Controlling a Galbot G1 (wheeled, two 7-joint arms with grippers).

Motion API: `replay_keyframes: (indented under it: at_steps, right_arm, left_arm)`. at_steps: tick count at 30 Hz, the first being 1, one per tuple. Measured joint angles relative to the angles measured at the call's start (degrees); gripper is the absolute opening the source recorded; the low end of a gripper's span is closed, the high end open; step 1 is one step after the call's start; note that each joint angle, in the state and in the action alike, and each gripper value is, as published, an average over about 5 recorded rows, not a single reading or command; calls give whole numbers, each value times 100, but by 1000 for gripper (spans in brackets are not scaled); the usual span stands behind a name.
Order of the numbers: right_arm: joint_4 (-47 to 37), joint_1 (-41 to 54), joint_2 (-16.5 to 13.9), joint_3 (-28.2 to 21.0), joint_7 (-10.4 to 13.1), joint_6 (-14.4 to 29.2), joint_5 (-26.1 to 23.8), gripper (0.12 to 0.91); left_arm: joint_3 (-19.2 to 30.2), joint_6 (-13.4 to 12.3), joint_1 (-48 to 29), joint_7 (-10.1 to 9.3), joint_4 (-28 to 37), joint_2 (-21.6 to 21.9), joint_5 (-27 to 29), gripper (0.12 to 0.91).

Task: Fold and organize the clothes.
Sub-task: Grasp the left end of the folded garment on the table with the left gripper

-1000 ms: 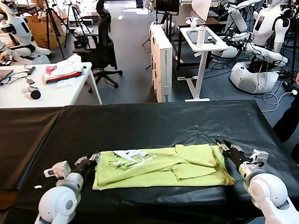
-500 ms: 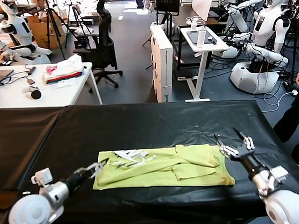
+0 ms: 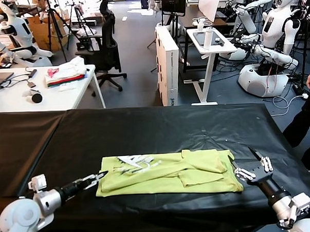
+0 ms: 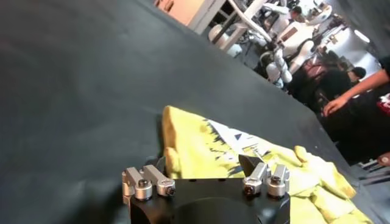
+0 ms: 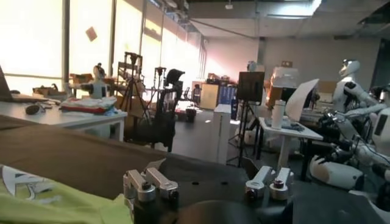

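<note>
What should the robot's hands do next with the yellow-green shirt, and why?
Probably bring both open grippers back to the T-shirt. The left gripper sits at its left edge, the right gripper just off its right end; neither holds cloth, and the folded shirt looks uneven.

A lime yellow-green short-sleeved T-shirt (image 3: 170,173) lies folded into a wide, flat band near the front edge of the black worktop (image 3: 145,129), its pale printed graphic facing up at the robot's left end, rumpled folds at the right.
</note>
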Motion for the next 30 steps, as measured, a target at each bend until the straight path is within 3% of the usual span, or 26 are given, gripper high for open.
replay_keyframes:
  at_steps: [19, 23, 30]
  right_arm:
    - [52, 31, 44, -52, 20, -42, 18, 907]
    - [80, 42, 63, -46, 20, -41, 18, 907]
    - [96, 67, 142, -79, 18, -41, -7, 907]
  left_arm:
    - [192, -6, -36, -42, -115, -383, 135, 893]
    - [204, 0, -29, -67, -115, -406, 162, 738]
    - [208, 24, -36, -115, -123, -416, 230, 292]
